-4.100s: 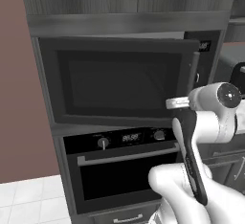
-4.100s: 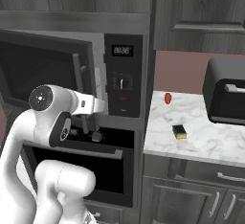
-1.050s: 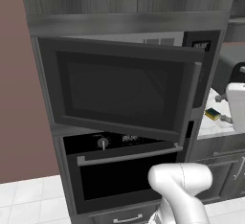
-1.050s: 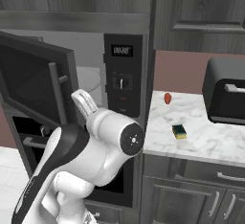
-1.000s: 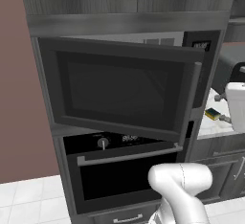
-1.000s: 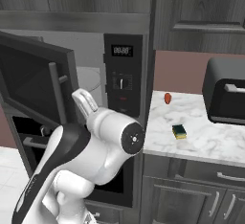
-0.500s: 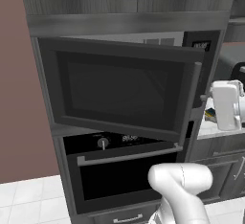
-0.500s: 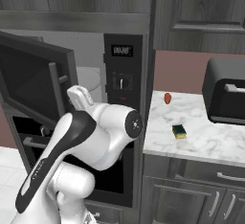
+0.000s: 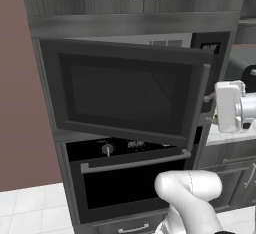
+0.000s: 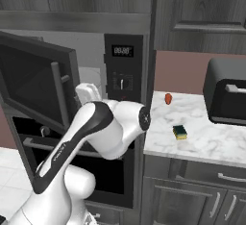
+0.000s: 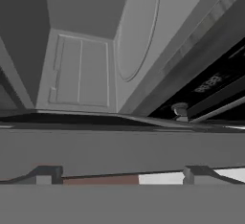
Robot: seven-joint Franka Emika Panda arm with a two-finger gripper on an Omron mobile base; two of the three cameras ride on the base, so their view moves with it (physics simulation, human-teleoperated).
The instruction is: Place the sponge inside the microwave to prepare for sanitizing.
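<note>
The sponge, yellow with a dark green top, lies flat on the marble counter to the right of the microwave. The microwave door stands swung open to the left. In the hand view my gripper is open with nothing between its fingers, and it faces the light grey inside and the round turntable. My white hand hovers at the right side of the door opening, well left of the sponge and apart from it.
Below the microwave sits a black oven with a silver bar handle and a knob. A dark toaster stands at the back right of the counter. A small red thing sits behind the sponge. Cabinets hang above.
The door has swung from nearly shut to partly open since the earliest frames. Over the last second my hand has shifted slightly toward the opening and the elbow has turned. The sponge has not moved.
</note>
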